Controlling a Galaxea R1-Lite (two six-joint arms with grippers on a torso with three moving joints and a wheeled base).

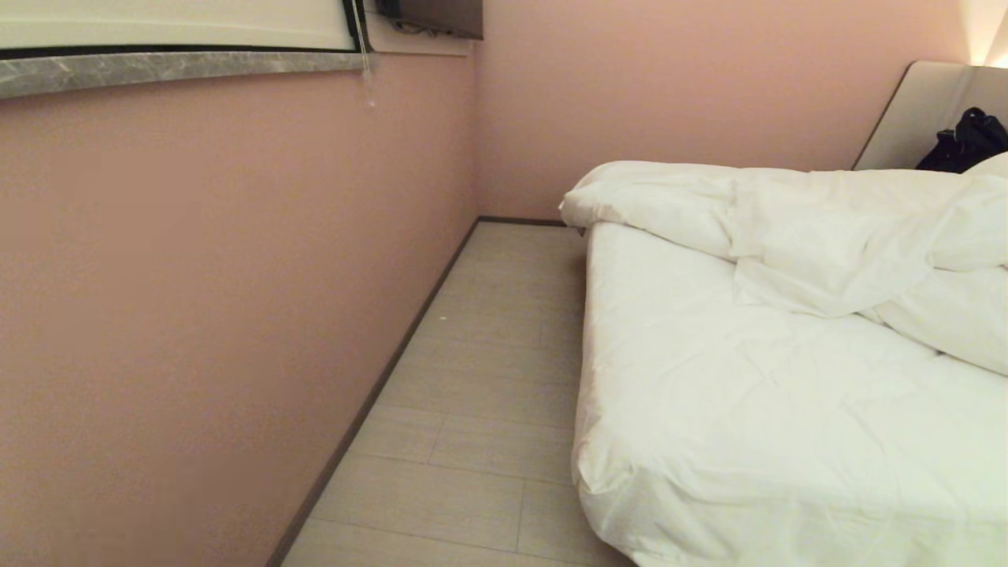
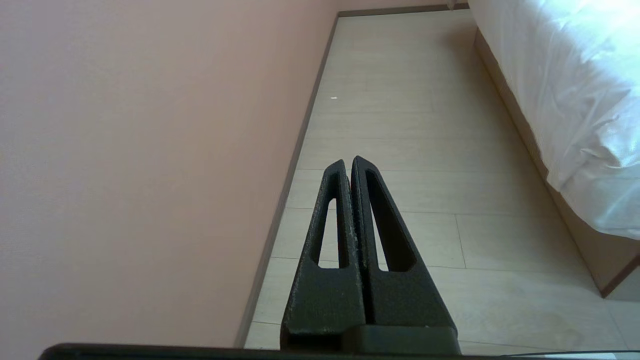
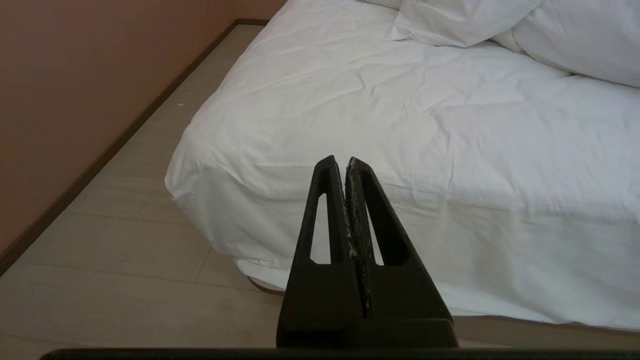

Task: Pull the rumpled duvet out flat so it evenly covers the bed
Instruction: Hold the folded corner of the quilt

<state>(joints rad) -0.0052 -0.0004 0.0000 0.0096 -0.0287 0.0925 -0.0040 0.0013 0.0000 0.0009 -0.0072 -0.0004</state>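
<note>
The puffy white duvet (image 1: pixel 795 228) lies bunched and folded across the far half of the bed (image 1: pixel 748 425), near the headboard; the near half shows only the white mattress sheet. In the right wrist view the duvet (image 3: pixel 500 22) is heaped at the far end of the bed (image 3: pixel 400 130). My right gripper (image 3: pixel 340 161) is shut and empty, held off the bed's near corner. My left gripper (image 2: pixel 348 163) is shut and empty, over the floor strip between wall and bed (image 2: pixel 565 90). Neither arm shows in the head view.
A pink wall (image 1: pixel 197 315) runs along the left, leaving a narrow strip of pale tiled floor (image 1: pixel 488 378) beside the bed. A black bag (image 1: pixel 965 142) rests against the padded headboard (image 1: pixel 913 110). A window sill (image 1: pixel 157 71) sits high on the wall.
</note>
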